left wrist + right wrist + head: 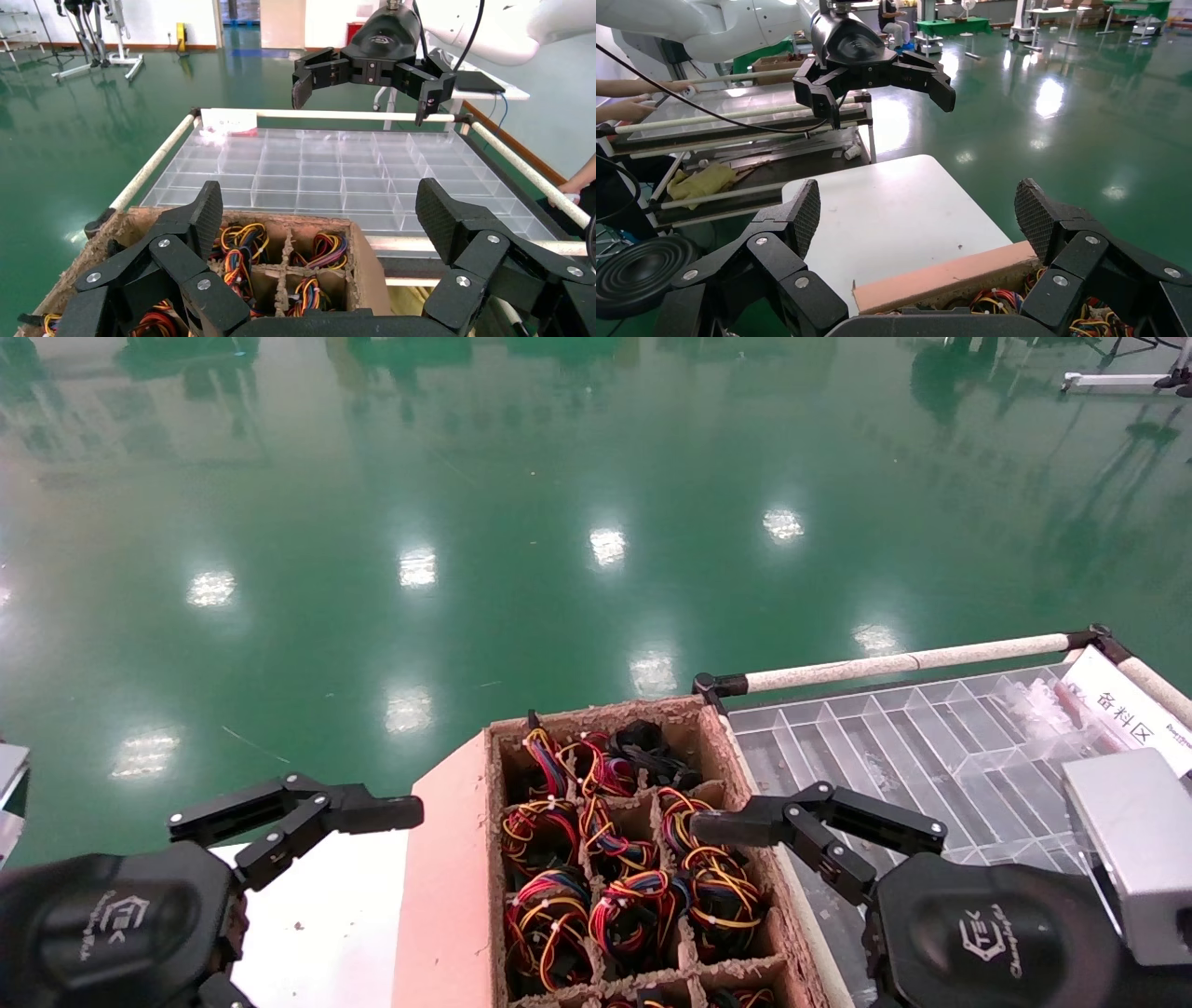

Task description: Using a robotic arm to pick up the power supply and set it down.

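Our left gripper (pixel 307 817), black with jointed fingers, hangs with fingers spread wide and nothing between them. Beneath it lies a white tabletop (pixel 326 905); just to its right stands the brown pulp-fibre tray (pixel 470 859) with a pink outer side. We judge it parked: it points forward, level, clear of the tray's cells.

The tray's compartments each hold a tied bundle of red, yellow, orange and black wires (pixel 633 910). We take these for power supplies seated wires-up, so the metal bodies stay hidden below; we cannot confirm the boxes themselves. That packing leaves only the wire loops and cell walls to reach for.

Our right gripper (pixel 736 826), same black build, hovers over the tray's right-hand column, fingers splayed apart, empty, one tip above a wire bundle (pixel 712 877). The wrist sits low and back, fingers reaching forward. We judge it held still and level, not yet touching.

To its right lies a clear plastic divider tray (pixel 894 738) inside a white-tube frame (pixel 903 661), likely the set-down place. A plain grey metal block (pixel 1131 840) sits beside the wrist.
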